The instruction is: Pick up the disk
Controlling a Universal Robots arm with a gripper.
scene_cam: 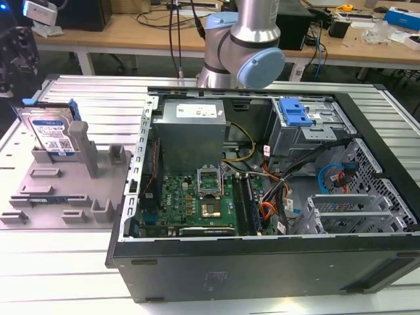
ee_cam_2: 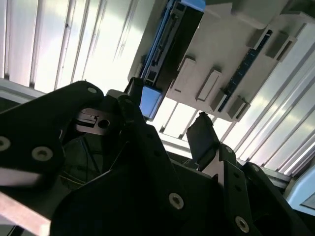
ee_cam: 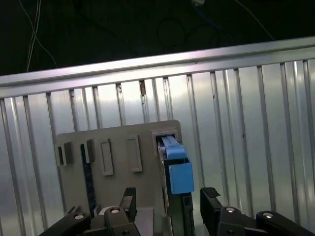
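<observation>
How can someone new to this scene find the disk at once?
At the exterior view's left, beside the open computer case, lies a grey fixture tray. At its far end the disk stands on edge: silver metal, white-and-blue label, blue side rails, unlike the plain grey posts beside it.

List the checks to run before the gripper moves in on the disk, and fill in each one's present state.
1. Gripper open and empty: ok.
2. Flat silver-metal disk with blue side rails standing on edge in the grey plastic fixture tray: ok.
3. Disk's edge lined up between the fingers in the first wrist view: ok, though off-centre.
4. Height of the gripper above the disk: cannot tell.
5. Finger clearance from the upright grey post beside the disk: cannot tell.
</observation>
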